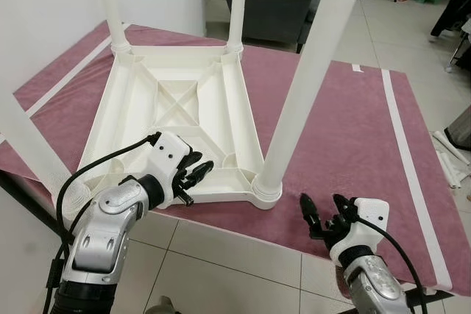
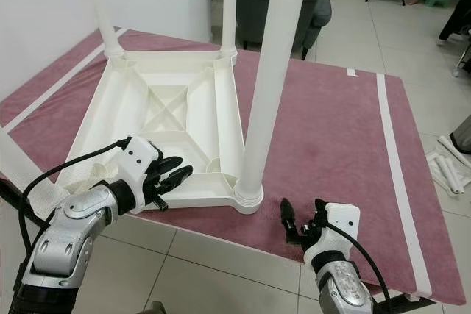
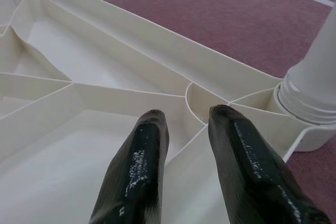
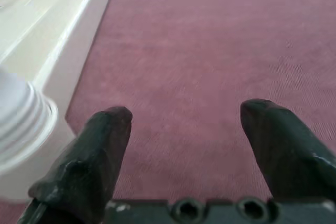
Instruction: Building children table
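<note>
A: From the head views, where does the job stand?

B: The white children's table (image 1: 184, 108) lies upside down on the pink rug (image 1: 353, 137), and all four corners carry an upright leg, the nearest leg (image 1: 305, 86) seated in its corner socket. I'd judge the legs are fitted and being checked; next would be to make sure each is firm, then turn the table over.

A: And the arms?

B: The left tool (image 1: 197, 173) reaches in over the table's near edge, arm bent, fingers close together and holding nothing. The right tool (image 1: 324, 211) hovers low over the rug, just beside the near leg, spread wide and empty.

A: Left wrist view?

B: Its fingers (image 3: 139, 171) point along the ribbed underside, a narrow gap between them, leg base (image 3: 310, 98) just ahead.

A: Right wrist?

B: Wide-set fingertips (image 4: 105, 140) above bare rug, the threaded leg base (image 4: 21, 124) to one side.
</note>
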